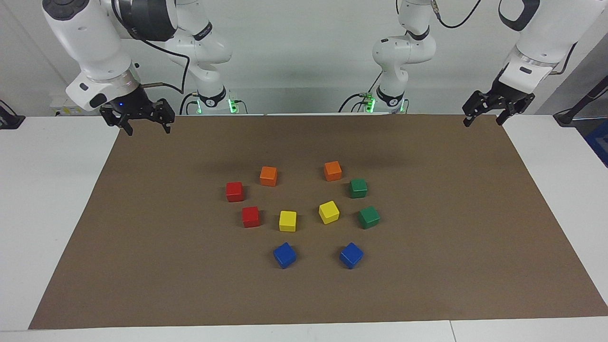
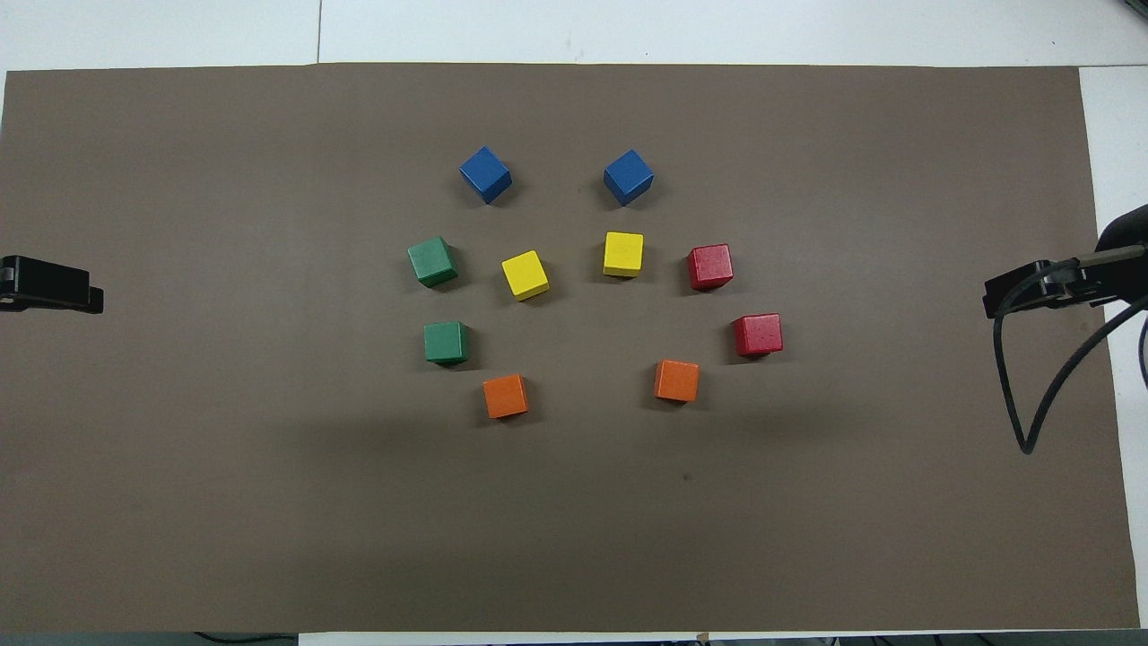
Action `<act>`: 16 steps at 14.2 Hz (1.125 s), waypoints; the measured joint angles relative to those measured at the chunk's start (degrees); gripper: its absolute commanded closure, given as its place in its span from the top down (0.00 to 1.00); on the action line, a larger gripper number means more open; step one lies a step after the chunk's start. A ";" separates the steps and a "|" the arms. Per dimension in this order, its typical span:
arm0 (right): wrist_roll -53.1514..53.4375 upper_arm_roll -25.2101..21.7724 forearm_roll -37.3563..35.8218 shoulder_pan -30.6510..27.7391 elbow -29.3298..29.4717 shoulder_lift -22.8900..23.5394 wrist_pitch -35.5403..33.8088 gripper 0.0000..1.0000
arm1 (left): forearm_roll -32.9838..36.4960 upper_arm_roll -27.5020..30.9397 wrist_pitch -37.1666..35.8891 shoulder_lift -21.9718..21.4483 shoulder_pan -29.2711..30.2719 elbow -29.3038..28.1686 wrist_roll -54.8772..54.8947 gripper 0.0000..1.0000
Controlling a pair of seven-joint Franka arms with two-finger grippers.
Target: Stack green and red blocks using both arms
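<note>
**Facing view: both arms waiting, nothing stacked yet**

Facing view showing left end effector [image 1: 485,115] hanging over the brown mat's [image 1: 427,285] corner at the left arm's end of the table [image 1: 47,213], fingers spread, holding nothing. Right end effector [image 1: 143,121] hanging over the opposite corner near its own base, fingers also spread and empty. Both parked wide, probably keeping the middle unobstructed for the cameras.

Sitting mid-mat in a loose ring: two green blocks [image 1: 358,188] [image 1: 368,217] toward the left arm's end, two red blocks [image 1: 234,191] [image 1: 251,216] toward the right arm's end, each pair close but not touching. Looking arranged so each arm handles its own colour.

Also lying flat: orange cubes [image 1: 268,175] nearest the robots, yellow cubes [image 1: 287,221] central, blue cubes [image 1: 284,255] farthest. Likely distractors.
</note>
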 measured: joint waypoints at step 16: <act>0.00 0.00 0.00 -0.06 -0.64 0.00 0.62 0.99 | -0.12 -0.69 6.51 -1.21 -6.75 -4.52 -5.92 1.00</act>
